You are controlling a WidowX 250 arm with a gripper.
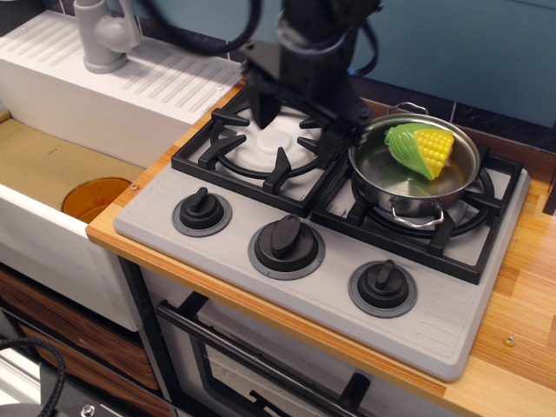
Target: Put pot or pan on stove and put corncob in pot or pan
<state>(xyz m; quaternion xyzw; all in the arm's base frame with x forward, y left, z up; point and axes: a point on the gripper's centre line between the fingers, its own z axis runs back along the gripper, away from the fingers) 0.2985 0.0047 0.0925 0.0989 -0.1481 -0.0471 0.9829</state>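
While the gripper (304, 102) hangs over the burner grate (269, 148) with its fingers spread and nothing between them, the pot (379, 193) sits just beside it, lower and to the camera's right, on the neighbouring grate of the stove (452, 326). Inside lies the corncob (423, 149), long axis pointing away from the gripper, green husk end nearer, yellow tip farther; both steps look done.
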